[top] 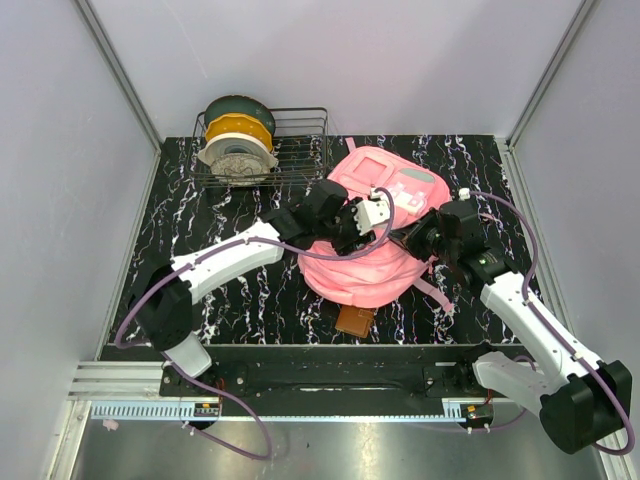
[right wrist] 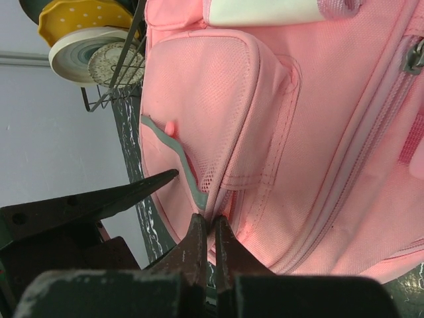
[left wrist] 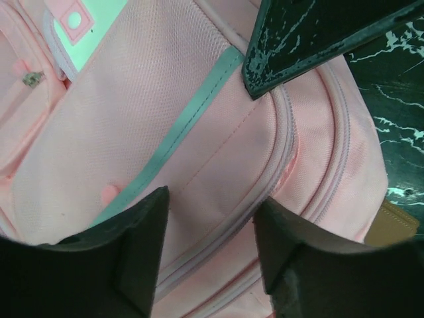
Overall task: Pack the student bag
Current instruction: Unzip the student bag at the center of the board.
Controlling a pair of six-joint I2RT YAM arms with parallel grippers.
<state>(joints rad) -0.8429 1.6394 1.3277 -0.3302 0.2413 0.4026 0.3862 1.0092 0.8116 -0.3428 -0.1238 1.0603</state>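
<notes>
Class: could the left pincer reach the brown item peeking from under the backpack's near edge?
Probably yes: the left pincer hangs open above the student bag; the brown item lies with its near end bare, the rest tucked underneath.

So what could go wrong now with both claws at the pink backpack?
The two claws are very close: the left claw is open right beside the shut right claw, so they might bump. The right claw's tips sit at a thin seam of the student bag; they could slip off. Tugging the soft bag might also drag the brown thing tucked under it.
</notes>
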